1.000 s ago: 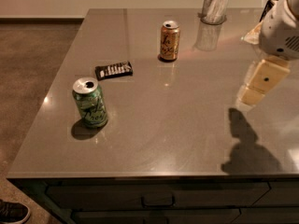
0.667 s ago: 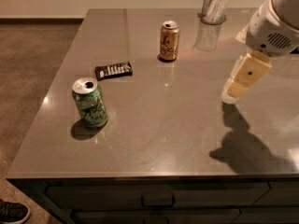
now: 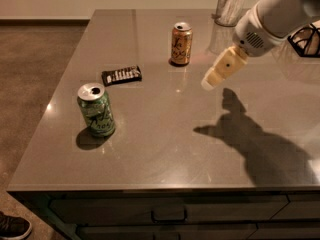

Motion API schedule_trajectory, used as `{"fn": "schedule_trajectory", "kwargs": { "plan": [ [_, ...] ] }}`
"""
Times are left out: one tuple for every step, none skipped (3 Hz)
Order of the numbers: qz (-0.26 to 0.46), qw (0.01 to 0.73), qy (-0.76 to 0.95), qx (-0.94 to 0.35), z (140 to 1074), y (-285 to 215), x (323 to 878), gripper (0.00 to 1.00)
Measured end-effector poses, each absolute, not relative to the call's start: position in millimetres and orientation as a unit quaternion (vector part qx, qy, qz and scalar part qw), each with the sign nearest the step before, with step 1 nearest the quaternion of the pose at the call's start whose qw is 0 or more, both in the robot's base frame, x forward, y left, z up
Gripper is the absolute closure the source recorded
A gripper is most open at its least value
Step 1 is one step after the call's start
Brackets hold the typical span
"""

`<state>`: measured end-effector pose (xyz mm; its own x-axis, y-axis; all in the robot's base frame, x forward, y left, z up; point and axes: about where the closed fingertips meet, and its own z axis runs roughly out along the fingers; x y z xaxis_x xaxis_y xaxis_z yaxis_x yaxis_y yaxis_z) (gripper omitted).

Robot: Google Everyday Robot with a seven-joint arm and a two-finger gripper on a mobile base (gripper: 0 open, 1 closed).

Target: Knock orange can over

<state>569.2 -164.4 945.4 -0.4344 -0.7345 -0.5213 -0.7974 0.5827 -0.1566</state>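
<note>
now the gripper (image 3: pixel 214 77) hovers near the upright orange can (image 3: pixel 181 44), to its right, apart, holding nothing; it is fully open.

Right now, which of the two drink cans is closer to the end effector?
The orange can, upright toward the back of the table. The end effector hovers close beside it, while the green can stands far off near the front left.

The grey desk (image 3: pixel 160 154) carries an upright green can (image 3: pixel 96 109), a dark bar (image 3: pixel 121 75) (lying flat) nearby, and a silvery tumbler (image 3: pixel 231 5) far back.
</note>
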Motion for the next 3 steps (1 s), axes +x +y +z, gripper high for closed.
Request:
{"fn": "schedule_trajectory", "kwargs": {
  "plan": [
    [0.057, 0.303, 0.853, -0.421, 936.4, -152.0, 611.6, 0.0],
    [0.039, 0.327, 0.861, -0.388, 926.4, -149.5, 657.6, 0.0],
    [0.038, 0.347, 0.867, -0.356, 916.3, -147.1, 698.0, 0.0]
  ]
}}
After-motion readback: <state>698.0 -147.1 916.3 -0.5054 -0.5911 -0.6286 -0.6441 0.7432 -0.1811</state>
